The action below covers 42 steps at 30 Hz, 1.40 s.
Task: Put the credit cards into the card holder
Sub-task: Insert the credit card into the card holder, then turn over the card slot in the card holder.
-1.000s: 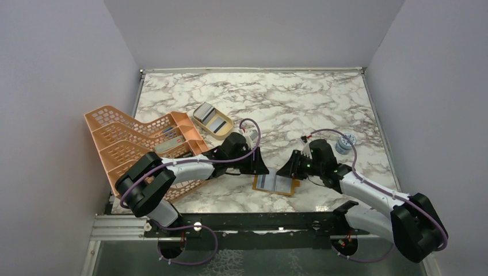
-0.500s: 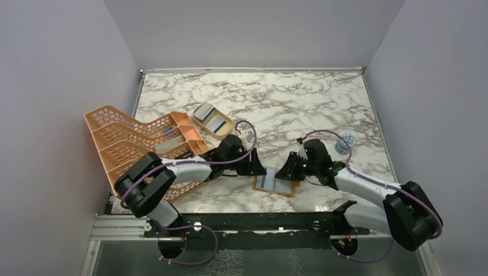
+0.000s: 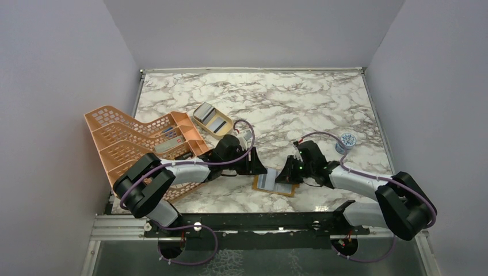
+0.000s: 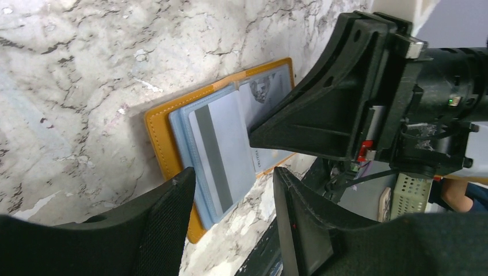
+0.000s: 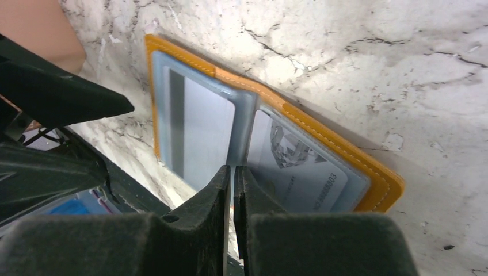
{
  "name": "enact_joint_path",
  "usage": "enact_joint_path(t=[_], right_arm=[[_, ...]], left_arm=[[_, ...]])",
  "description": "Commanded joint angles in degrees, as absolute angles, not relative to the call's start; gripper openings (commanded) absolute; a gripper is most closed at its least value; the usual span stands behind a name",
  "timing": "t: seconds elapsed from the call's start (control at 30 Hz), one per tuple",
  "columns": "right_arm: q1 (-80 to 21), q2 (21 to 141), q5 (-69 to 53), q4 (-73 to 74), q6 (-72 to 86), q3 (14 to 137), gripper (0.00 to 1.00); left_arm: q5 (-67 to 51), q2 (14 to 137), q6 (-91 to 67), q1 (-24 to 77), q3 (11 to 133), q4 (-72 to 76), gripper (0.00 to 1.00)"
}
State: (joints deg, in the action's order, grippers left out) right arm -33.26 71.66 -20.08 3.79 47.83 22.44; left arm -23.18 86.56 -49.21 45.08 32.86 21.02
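1. Bearing all items is the marble-patterned table (image 3: 299, 98); both sets of jaws work low over its near part.
2. Peach lattice rack (image 3: 124, 144): lies tilted at the table's left side, to the left of the left jaws and beside the left arm.
3. Left gripper (image 4: 233, 172): jaws apart with nothing between them. They are poised just over the near-left part of the card holder, not touching it as far as can be seen.
4. Right gripper (image 5: 232, 169): jaws drawn together, only a thin slit between them. No item is seen gripped. The tips point down at the holder's centre fold.
5. Card holder (image 5: 345, 155): mustard-orange, lying opened flat with its grey-blue inside facing up. It sits directly beneath both sets of jaws, between the two grippers.
6. Tan oval dish (image 3: 229, 125): well beyond the left jaws, next to the rack. Pale cards lie in it; their number cannot be told.
7. Striped card (image 5: 201, 132): seated in the holder's pocket on the left-jaw side.
8. Printed card (image 5: 299, 172): in the opposite pocket, just beside the right jaws' tips.
9. Small round pale-blue item (image 3: 347, 140): well apart from the right jaws, towards the table's right edge.
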Motion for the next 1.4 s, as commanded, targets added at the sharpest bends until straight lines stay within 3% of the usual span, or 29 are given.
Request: enact_joint_path(t=[0.0, 0.4, 0.83, 1.37], right_arm=[[-33.6, 73.1, -15.8, 5.6, 46.4, 22.9, 0.08], [-33.7, 75.1, -15.6, 5.1, 46.0, 22.9, 0.06], [-33.7, 67.1, -17.3, 8.8, 47.0, 26.1, 0.08], [-33.9, 74.4, -16.8, 6.1, 46.4, 25.3, 0.09]], left_arm=[[-26.2, 87.9, -49.1, 44.9, 33.0, 24.8, 0.55], [-29.0, 91.5, -51.0, 44.9, 33.7, 28.8, 0.56], [-27.1, 91.1, -50.6, 44.9, 32.2, 28.9, 0.56], [-27.0, 90.8, -51.3, 44.9, 31.8, 29.2, 0.56]])
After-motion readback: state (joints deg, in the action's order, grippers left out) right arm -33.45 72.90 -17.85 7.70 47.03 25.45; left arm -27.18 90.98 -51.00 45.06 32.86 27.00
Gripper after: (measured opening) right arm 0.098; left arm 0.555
